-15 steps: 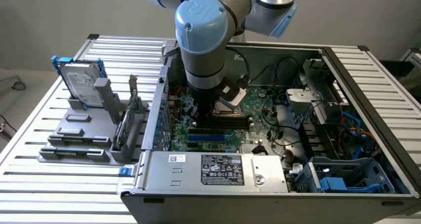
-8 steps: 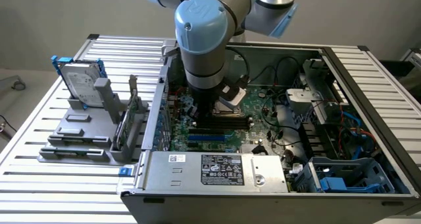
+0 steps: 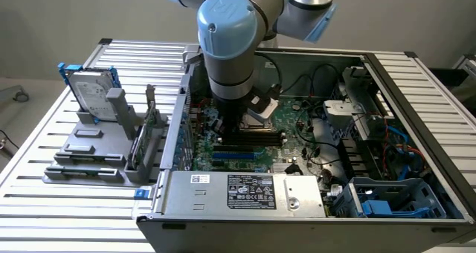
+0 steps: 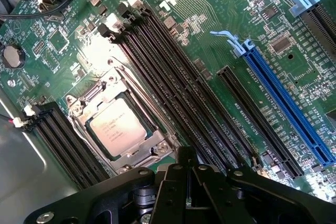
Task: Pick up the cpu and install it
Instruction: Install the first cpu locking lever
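Since the cpu (image 4: 116, 127) already sits in its socket frame (image 4: 157, 150) on the motherboard (image 4: 210, 61), between two banks of black memory slots (image 4: 173, 72), we judge pickup done. Gripper (image 4: 184, 169) hangs just above the board w/ jaws pressed together, pinching nothing we can see. We'd call the chip light, stiff, flat, fragile on its underside; its edges are the place to grip, never the contacts.

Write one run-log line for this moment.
gripper: shut, holds nothing | cpu: seated in motherboard socket | arm: over open computer case
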`<state>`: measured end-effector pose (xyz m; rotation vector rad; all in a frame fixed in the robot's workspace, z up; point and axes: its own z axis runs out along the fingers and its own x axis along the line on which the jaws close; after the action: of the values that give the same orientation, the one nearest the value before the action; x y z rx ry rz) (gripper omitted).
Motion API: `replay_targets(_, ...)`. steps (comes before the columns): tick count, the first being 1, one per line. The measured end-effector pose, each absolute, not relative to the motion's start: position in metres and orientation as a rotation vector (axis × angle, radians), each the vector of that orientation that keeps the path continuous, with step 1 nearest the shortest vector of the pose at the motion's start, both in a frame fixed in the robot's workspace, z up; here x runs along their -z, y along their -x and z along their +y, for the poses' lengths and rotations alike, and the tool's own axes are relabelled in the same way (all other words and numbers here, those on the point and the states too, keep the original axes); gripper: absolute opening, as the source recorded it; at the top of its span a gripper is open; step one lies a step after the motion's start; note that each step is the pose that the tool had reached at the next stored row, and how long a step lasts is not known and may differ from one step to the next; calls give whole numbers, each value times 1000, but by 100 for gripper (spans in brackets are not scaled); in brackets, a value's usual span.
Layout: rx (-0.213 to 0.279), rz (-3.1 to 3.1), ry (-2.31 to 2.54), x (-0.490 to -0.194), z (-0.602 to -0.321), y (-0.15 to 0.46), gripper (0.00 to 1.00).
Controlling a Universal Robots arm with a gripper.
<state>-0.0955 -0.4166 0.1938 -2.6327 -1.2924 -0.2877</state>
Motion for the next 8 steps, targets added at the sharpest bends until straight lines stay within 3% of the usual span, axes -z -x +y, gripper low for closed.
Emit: replay_targets(8,287,-1293,2634,-208,-417,96,11)
